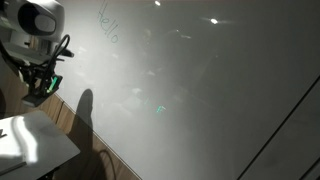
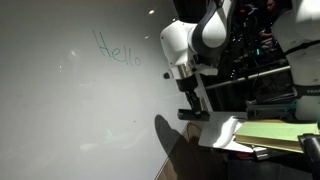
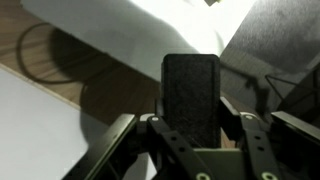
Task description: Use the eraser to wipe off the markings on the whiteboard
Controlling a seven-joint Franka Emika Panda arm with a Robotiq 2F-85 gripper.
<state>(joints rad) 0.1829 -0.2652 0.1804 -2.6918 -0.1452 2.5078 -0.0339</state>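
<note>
The whiteboard (image 1: pixel 200 90) is a very large glossy grey-white panel that fills much of both exterior views (image 2: pixel 70 110). The markings (image 1: pixel 107 25), a thin cursive "hello", sit high on it and also show in an exterior view (image 2: pixel 117 50). My gripper (image 3: pixel 190 118) is shut on the eraser (image 3: pixel 190 90), a dark oblong block standing up between the fingers. In the exterior views the gripper (image 1: pixel 42 86) (image 2: pixel 193 104) hangs off the board's edge, below and to the side of the markings and apart from them.
A small white table (image 1: pixel 30 140) stands under the gripper, with papers and a yellow-green folder (image 2: pixel 265 135) on it. A wooden strip (image 1: pixel 70 115) runs along the board's lower edge. A dark equipment rack (image 2: pixel 262 55) stands behind the arm.
</note>
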